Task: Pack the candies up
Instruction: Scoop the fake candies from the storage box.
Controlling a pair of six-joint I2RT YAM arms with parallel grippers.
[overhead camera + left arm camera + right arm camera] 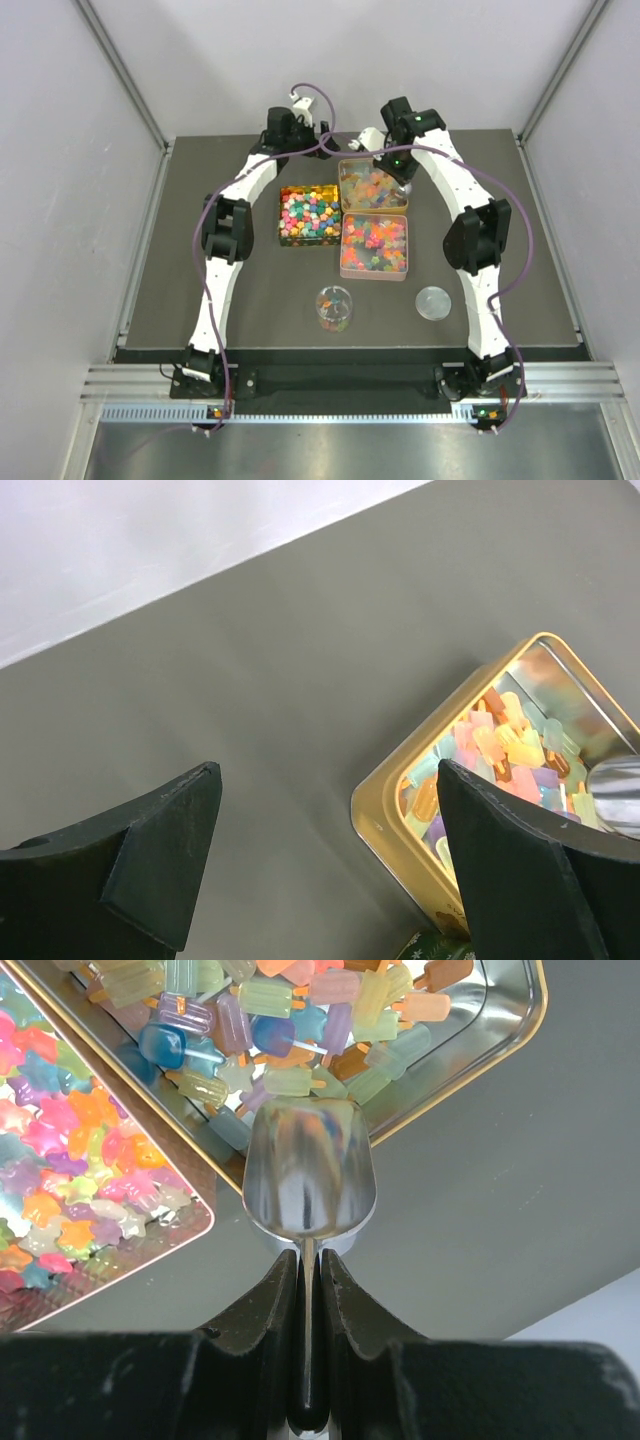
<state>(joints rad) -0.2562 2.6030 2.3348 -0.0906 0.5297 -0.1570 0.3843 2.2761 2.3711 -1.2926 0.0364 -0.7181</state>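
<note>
Candies fill three open tins: opaque cubes in the left tin (309, 214), translucent gummies in the back gold tin (372, 186) (290, 1020), star shapes in the front tin (374, 246) (80, 1160). A few more candies lie in a small clear jar (334, 308). My right gripper (395, 163) (308, 1270) is shut on the handle of a metal scoop (402, 182) (310, 1175), whose empty bowl rests at the back tin's right edge. My left gripper (305, 135) (325, 780) hangs open above bare mat, just left of the gold tin's corner (400, 810).
The jar's round clear lid (432, 301) lies on the mat at front right. The dark mat (200, 300) is ringed by white walls and metal posts. Purple cables (320, 100) loop over both arms at the back.
</note>
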